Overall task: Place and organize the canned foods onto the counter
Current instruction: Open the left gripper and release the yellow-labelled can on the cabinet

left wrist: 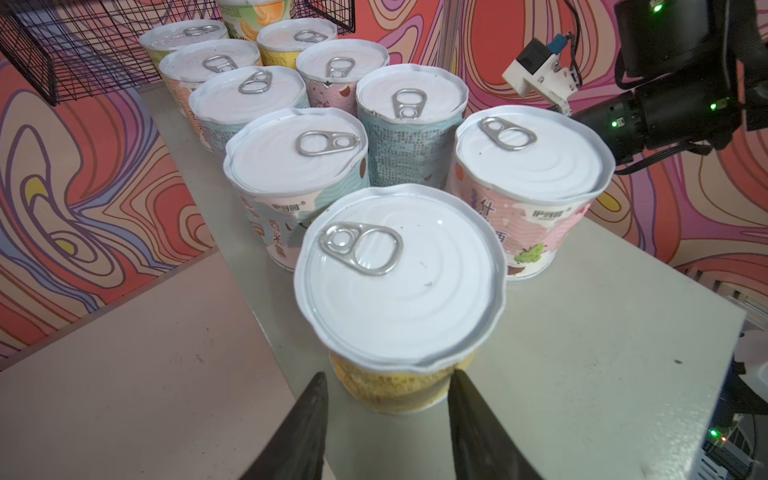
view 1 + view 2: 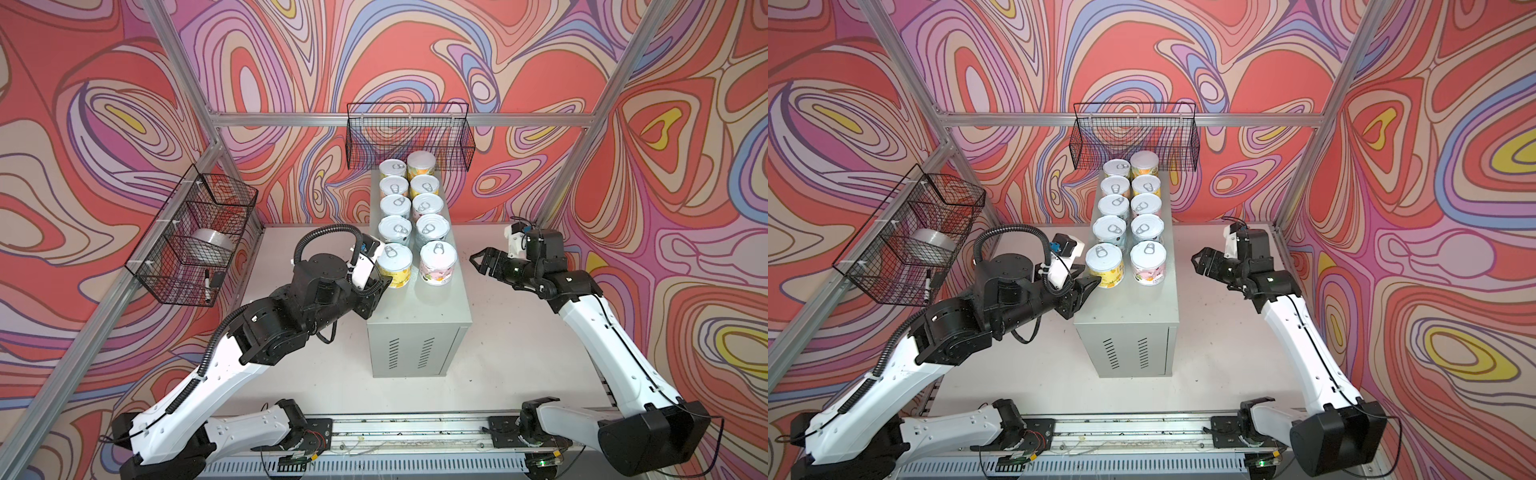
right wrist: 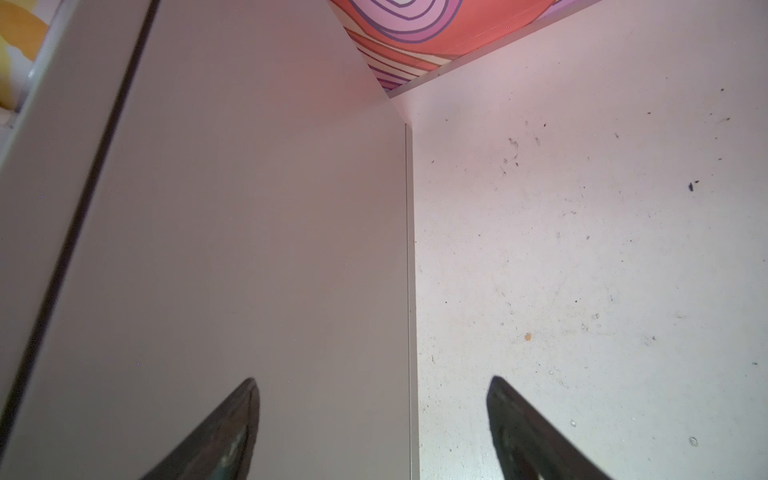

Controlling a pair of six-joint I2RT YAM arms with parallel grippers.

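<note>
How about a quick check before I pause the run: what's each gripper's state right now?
Left gripper: closing on the yellow can, which stands on the counter.
Right gripper: open, holding nothing.

rear can cropped, marker indistinct

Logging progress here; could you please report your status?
Left gripper closing on yellow can, standing on counter. Right gripper open, empty. Ten cans, two rows. Nothing blocking.
</note>
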